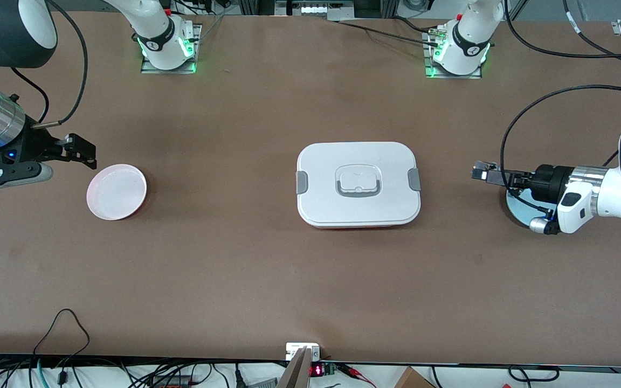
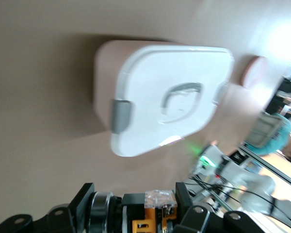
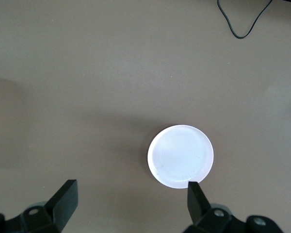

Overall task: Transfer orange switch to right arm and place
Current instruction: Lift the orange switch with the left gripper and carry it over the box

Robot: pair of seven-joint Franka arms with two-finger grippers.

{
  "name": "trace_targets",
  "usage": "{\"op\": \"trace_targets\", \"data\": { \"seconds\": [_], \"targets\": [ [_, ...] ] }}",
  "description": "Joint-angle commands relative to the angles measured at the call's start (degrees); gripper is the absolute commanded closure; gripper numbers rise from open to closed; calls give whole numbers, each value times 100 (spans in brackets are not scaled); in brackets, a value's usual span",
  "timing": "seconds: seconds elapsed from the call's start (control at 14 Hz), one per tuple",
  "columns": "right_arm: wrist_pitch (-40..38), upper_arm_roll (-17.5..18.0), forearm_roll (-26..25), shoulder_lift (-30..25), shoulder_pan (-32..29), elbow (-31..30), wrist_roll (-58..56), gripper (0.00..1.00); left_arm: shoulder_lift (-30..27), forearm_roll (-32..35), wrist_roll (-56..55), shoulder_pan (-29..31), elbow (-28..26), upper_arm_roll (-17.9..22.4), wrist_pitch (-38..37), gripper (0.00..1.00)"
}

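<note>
My left gripper [image 1: 482, 171] is shut on the orange switch [image 1: 478, 171], holding it sideways over the table between the white lidded box and a pale blue plate [image 1: 521, 211]. In the left wrist view the switch [image 2: 153, 213] spans the gap of the left gripper [image 2: 134, 200]: a black body, a silver ring, orange parts and a clear end piece. My right gripper [image 1: 83, 152] hangs open and holds nothing, over the table beside the pink plate [image 1: 117, 191]. The right wrist view shows that plate [image 3: 180, 156] just past the right gripper [image 3: 131, 199].
A white lidded box [image 1: 358, 183] with grey clips sits mid-table and also fills the left wrist view as the box [image 2: 169, 97]. Black cables [image 1: 68, 323] trail over the table edge nearest the front camera. A small white device [image 1: 302, 351] stands at that edge.
</note>
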Motion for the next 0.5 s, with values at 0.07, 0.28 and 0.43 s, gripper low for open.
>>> {"op": "trace_targets", "data": {
  "seconds": [0.07, 0.28, 0.43],
  "targets": [
    [-35, -7, 14, -13, 8, 72, 86, 0, -8, -692, 283, 73, 83, -401, -106, 100],
    [-35, -7, 14, -13, 8, 72, 86, 0, -8, -1134, 1501, 47, 188, -595, 17, 100],
    [-44, -7, 14, -13, 8, 80, 95, 0, -61, -1204, 2311, 56, 162, -875, 507, 100]
  ]
}}
